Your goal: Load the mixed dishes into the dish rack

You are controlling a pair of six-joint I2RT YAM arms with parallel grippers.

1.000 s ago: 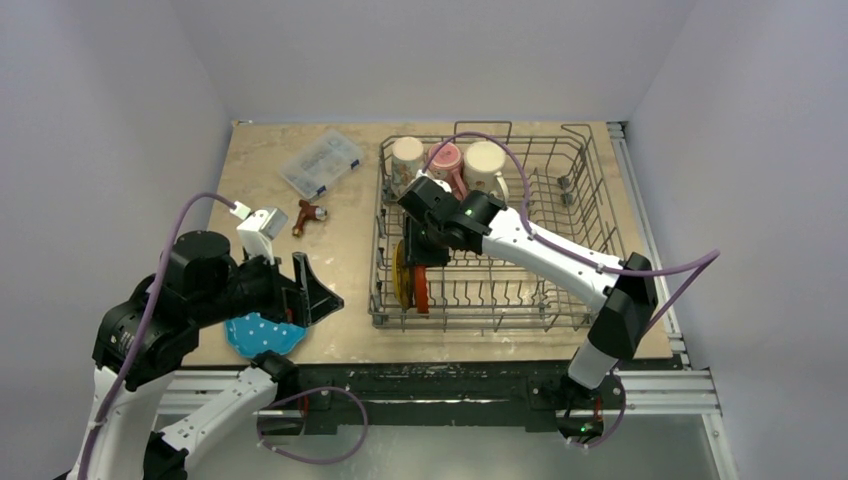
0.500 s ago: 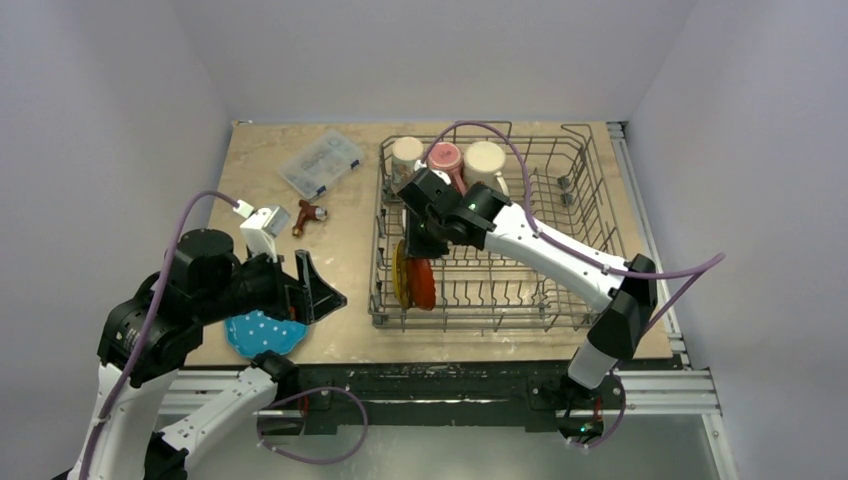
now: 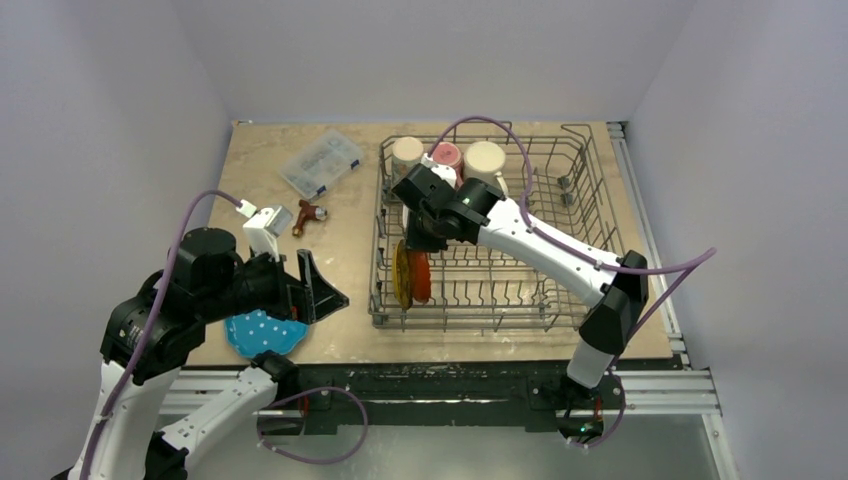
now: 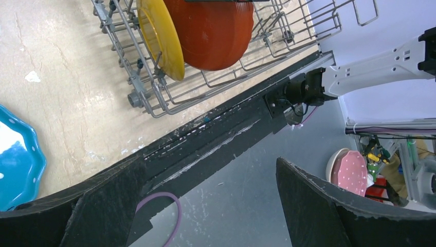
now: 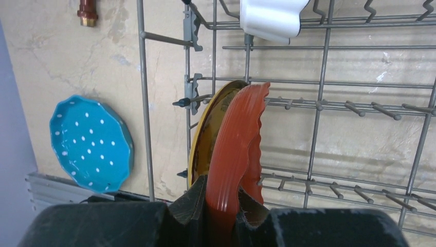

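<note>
Grey dish rack (image 3: 480, 322) holds the orange plate (image 5: 234, 149) on edge among the tines at its lower-left corner in my overhead view, against the yellow plate (image 5: 203, 134). My right gripper (image 5: 222, 198) pinches the orange rim. My left gripper (image 4: 210, 170) gapes wide, empty, near the dotted blue plate (image 3: 262, 333) at the lower left of the table (image 3: 340, 250).

We can read no text, label, brand or number anywhere. The clear plastic compartment box (image 3: 320, 163), the grey wire dish rack (image 3: 520, 290), the orange scalloped plate (image 5: 236, 154) and the white-dotted blue plate (image 5: 91, 141) show us no legible lettering.
</note>
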